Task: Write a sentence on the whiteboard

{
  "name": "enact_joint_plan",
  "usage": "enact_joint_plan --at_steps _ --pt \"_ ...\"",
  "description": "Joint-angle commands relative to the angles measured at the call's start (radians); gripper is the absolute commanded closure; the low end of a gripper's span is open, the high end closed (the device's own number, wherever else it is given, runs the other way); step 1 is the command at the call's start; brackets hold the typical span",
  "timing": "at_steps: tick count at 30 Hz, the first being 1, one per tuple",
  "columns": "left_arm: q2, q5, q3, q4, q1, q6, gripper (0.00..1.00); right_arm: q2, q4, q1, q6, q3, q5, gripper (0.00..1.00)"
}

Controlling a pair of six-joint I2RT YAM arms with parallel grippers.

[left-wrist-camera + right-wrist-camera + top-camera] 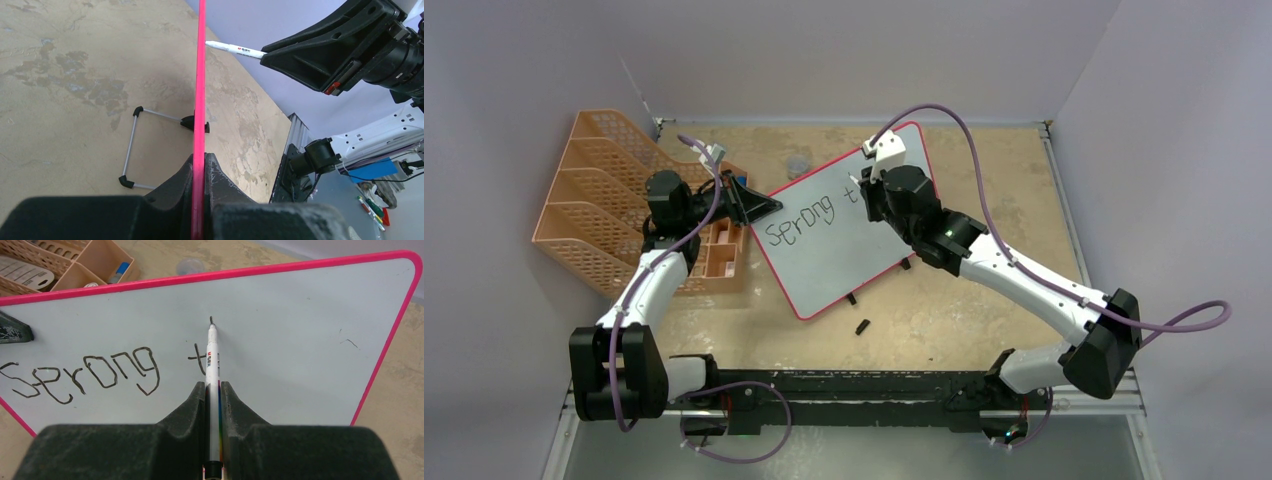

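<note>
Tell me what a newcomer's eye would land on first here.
The red-framed whiteboard stands propped mid-table, bearing a half-written black sentence, roughly "Strong t". The right gripper is shut on a white marker whose tip touches the board beside the "t", while the left gripper clamps the board's left edge. An orange mesh rack sits far left.
</note>
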Motion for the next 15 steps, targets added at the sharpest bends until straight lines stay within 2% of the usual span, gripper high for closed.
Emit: enact_joint_plan --at_steps 1,15 --pt "0.007 0.050 0.019 -0.020 -0.023 0.043 1.00 -0.011 -0.037 -0.005 0.014 0.033 -0.016 1.00" --pt "0.007 0.049 0.018 -0.020 -0.023 0.043 1.00 -0.051 -0.111 -0.005 0.072 -0.031 -0.051 1.00"
